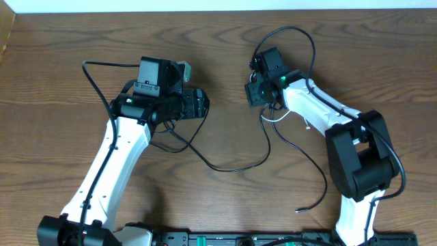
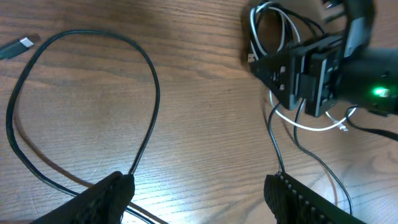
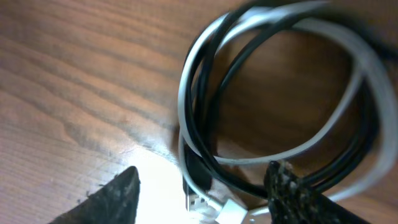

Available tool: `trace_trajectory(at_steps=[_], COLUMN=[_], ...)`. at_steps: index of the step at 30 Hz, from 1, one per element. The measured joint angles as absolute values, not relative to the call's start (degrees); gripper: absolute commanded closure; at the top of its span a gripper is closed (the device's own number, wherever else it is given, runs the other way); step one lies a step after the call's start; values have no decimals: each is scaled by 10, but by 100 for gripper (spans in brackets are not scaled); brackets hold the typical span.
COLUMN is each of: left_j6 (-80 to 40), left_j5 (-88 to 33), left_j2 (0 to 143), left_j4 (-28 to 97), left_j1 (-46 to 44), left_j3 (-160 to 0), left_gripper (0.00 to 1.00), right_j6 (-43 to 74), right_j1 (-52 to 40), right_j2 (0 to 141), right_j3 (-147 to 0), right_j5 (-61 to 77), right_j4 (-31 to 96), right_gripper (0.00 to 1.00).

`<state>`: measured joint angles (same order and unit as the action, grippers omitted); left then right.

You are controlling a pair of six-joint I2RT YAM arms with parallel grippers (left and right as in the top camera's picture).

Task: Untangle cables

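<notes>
The black cable (image 1: 225, 169) curves across the table's middle and trails to a loose end at the front right. In the left wrist view it forms a wide loop (image 2: 149, 68) with a plug (image 2: 18, 45). The white cable (image 1: 274, 117) lies coiled with the black one under my right gripper (image 1: 258, 92); it also shows in the left wrist view (image 2: 311, 126). My left gripper (image 2: 199, 193) is open and empty, with the black cable passing by its left finger. My right gripper (image 3: 205, 193) is open, low over the black-and-white coil (image 3: 205, 124). A white plug (image 3: 230, 211) lies between its fingers.
The right gripper's body (image 2: 311, 68) with a green light sits close ahead of my left gripper. Thick black arm wires arch over both arms (image 1: 304, 37). The table's back edge (image 1: 218, 8) meets a white wall.
</notes>
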<state>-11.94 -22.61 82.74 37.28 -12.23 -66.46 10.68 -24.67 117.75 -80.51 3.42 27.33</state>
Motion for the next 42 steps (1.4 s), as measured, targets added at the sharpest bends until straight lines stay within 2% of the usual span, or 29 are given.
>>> trace_trajectory(at_steps=[2, 3, 9, 12, 16, 19, 23, 29, 32, 40, 42], left_j6=[-119, -119, -116, -116, -116, -115, -118, -120, -130, -135, -135], left_j5=[-226, -226, -226, -226, -226, -227, -229, -269, -284, -266, -266], left_j2=[827, 827, 827, 828, 842, 875, 926, 997, 1028, 1085, 1094], left_j4=[373, 373, 374, 373, 373, 357, 319, 247, 211, 192, 190], left_j1=[-122, -122, -122, -122, -129, -173, -211, -245, -256, -256, -256], left_j3=[-665, -665, -665, -665, -665, -665, -665, -665, -665, -665, -665], left_gripper=[27, 27, 27, 27, 27, 27, 27, 27, 42, 42, 48], right_j6=[111, 116, 102, 81, 82, 105, 132, 153, 155, 156, 156], right_j1=[-246, -247, -247, -249, -249, -245, -225, -146, -130, -130, -130], right_j2=[1187, 1188, 1188, 1166, 1078, 1035, 1028, 1027, 1026, 1026, 1026], right_j3=[-805, -805, -805, -804, -804, -804, -804, -804, -804, -804, -804], right_j5=[64, 92, 259, 291, 223, 147, 96, 68, 66, 73, 75], right_j4=[287, 298, 463, 497, 485, 475, 469, 492, 504, 507, 507], right_gripper=[75, 76, 70, 59, 56, 55, 55, 56, 56, 57, 57])
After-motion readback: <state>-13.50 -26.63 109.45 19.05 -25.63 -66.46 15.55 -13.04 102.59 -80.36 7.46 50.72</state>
